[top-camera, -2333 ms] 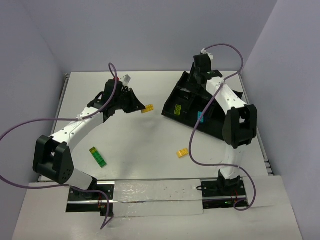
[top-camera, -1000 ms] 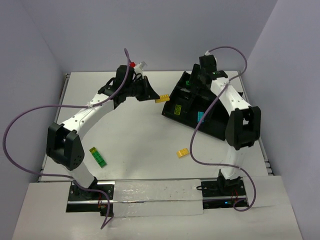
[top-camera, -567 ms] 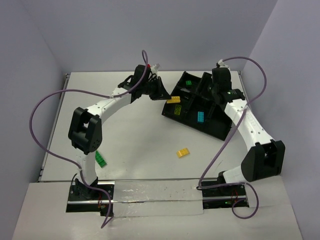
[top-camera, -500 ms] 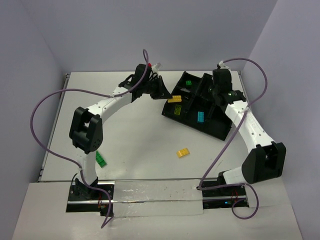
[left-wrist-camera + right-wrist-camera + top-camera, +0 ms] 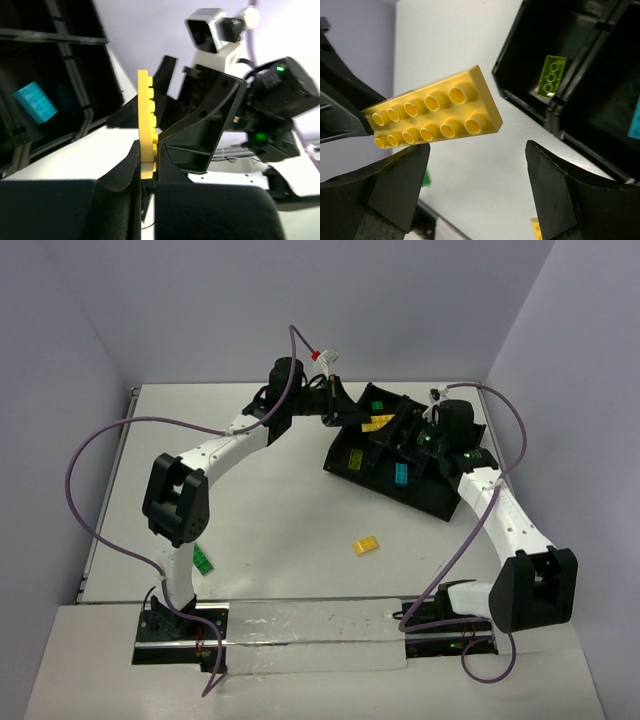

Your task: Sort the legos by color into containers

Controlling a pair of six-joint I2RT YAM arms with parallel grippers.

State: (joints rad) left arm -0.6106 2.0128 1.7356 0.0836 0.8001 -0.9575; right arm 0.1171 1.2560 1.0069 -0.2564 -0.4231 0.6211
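My left gripper is shut on one end of a long yellow lego, held in the air over the far left part of the black tray of containers. In the left wrist view the lego stands on edge between the fingers. My right gripper faces it, open, with the lego's free end just above the gap between its fingers. The tray holds a yellow-green lego, a green one and a cyan one, each in its own container.
A small yellow lego lies on the white table in front of the tray. A green lego lies near the left arm's base. The tray sits at an angle at the far right, close to the wall.
My left arm has swung right, carrying the yellow lego from the table's far middle to above the tray. My right gripper has come up toward it and opened wider.
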